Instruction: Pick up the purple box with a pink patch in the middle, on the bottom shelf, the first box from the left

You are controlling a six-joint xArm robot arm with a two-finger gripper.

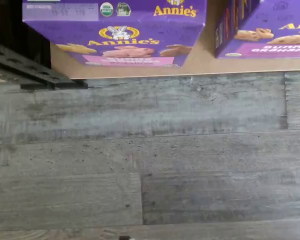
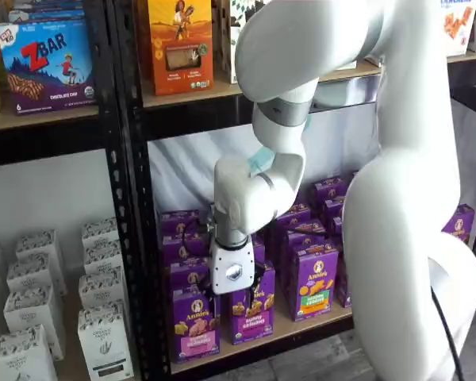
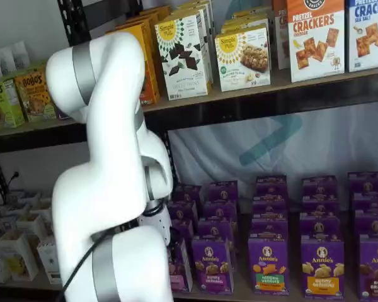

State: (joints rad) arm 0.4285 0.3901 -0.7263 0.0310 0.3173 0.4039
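The biggest thing you've got in both shelf views is the white arm (image 2: pixel 404 198), folded down in front of the rack and hiding a good chunk of it. Behind it, the bottom shelf (image 2: pixel 301 329) is a light wooden board packed with rows of purple Annie's cartons. The black rack post (image 2: pixel 131 238) runs up along its left end, with white cartons (image 2: pixel 103 341) in the next bay over.

Your purple box (image 2: pixel 194 321) is the front one at the left end of that board, right beside the post. It stands upright with its long axis vertical. The printed face looks out of the rack towards the cameras, with the pink band low on it. The wrist view catches the same purple box (image 1: pixel 122 37) from above and out front, showing its top flap and face at the board's edge, with grey floor planks (image 1: pixel 150 160) filling the rest.

The gripper (image 2: pixel 232 274) hangs in front of the row, up and a little right of the box, and doesn't seem to be touching it. I can't make out the fingers themselves, but the jaws are spread wide and hold nothing.

The tightest neighbour is the violet-label carton (image 2: pixel 250 305) just to its right, partly behind the gripper. The green-label carton (image 2: pixel 313 282) sits further right.
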